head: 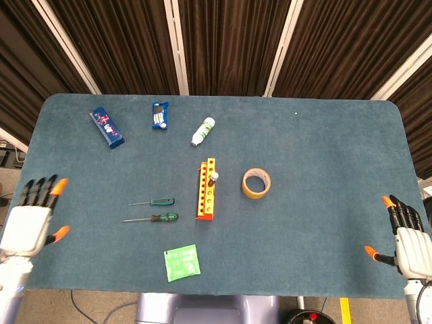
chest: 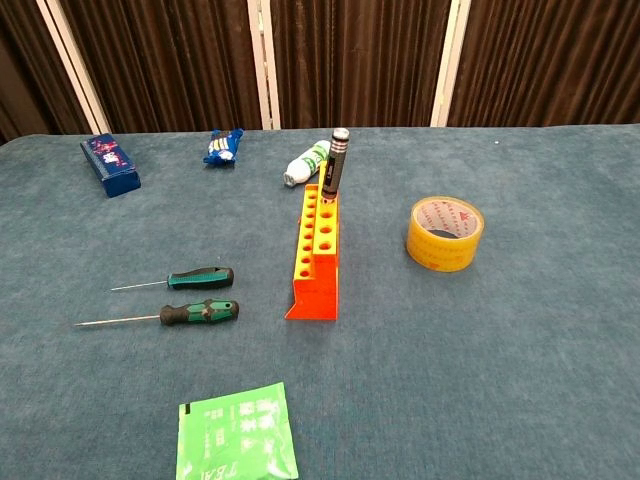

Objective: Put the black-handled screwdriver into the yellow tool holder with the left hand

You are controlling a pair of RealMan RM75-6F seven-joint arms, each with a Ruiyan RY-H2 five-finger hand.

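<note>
Dark curtains hang behind the teal table (head: 324, 169). Near its middle the yellow tool holder (chest: 317, 250) carries the black-handled screwdriver (chest: 336, 160), upright in a hole near its middle, so the placing looks done. At the left edge the left hand (head: 30, 223) is empty, fingers spread; the right hand (head: 407, 236) likewise at the right edge. Finishing well means keeping both clear of the holder.
</note>
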